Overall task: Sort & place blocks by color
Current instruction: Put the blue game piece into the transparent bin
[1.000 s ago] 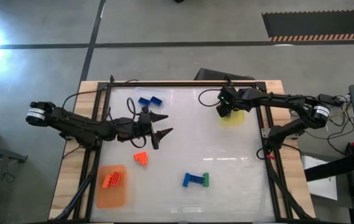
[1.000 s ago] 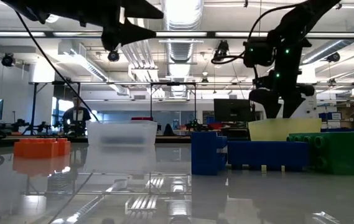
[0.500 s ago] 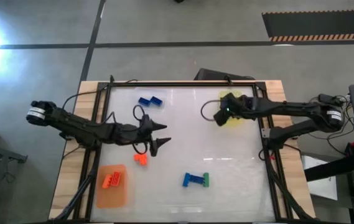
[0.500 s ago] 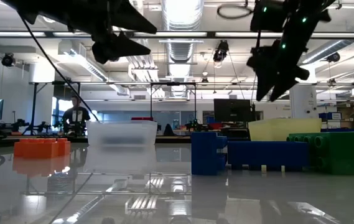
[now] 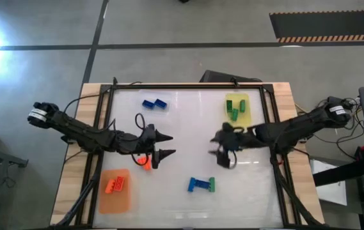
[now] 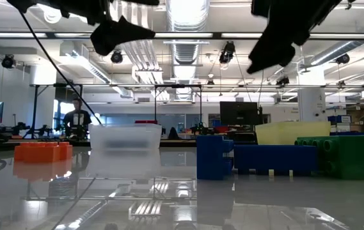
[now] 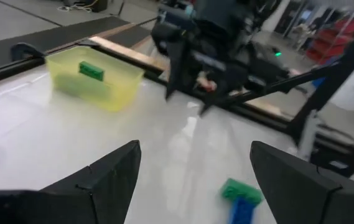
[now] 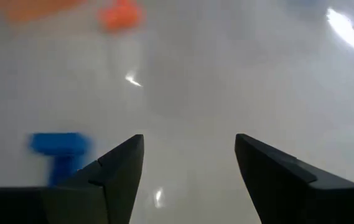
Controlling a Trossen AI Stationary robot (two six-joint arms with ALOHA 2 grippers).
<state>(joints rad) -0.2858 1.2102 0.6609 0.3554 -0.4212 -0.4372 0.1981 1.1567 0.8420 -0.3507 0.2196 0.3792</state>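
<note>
My left gripper [image 5: 172,145] hangs open and empty above the table's left middle, just beyond a loose orange block [image 5: 144,161]. My right gripper [image 5: 217,152] hangs open and empty over the table's middle right, pointing toward the left. Two orange blocks [image 5: 116,184] lie in the orange bin [image 5: 114,199]. Green blocks [image 5: 235,110] lie in the yellow bin [image 5: 238,101]. A blue pair [image 5: 155,103] lies at the far side. A blue block joined to a green one [image 5: 201,184] lies near the front edge, and its blue end [image 8: 58,149] shows in the right wrist view.
A clear bin [image 6: 125,136] shows in the low view behind the blocks. A black frame [image 5: 188,85] rims the white table top. Bare white surface lies between the two grippers and toward the front right.
My right gripper has left the yellow bin at the far right and swung toward the table's middle and near side, rising and turning; green blocks now show in that bin. My left gripper has drifted a little toward the near edge, partly over the loose orange block.
</note>
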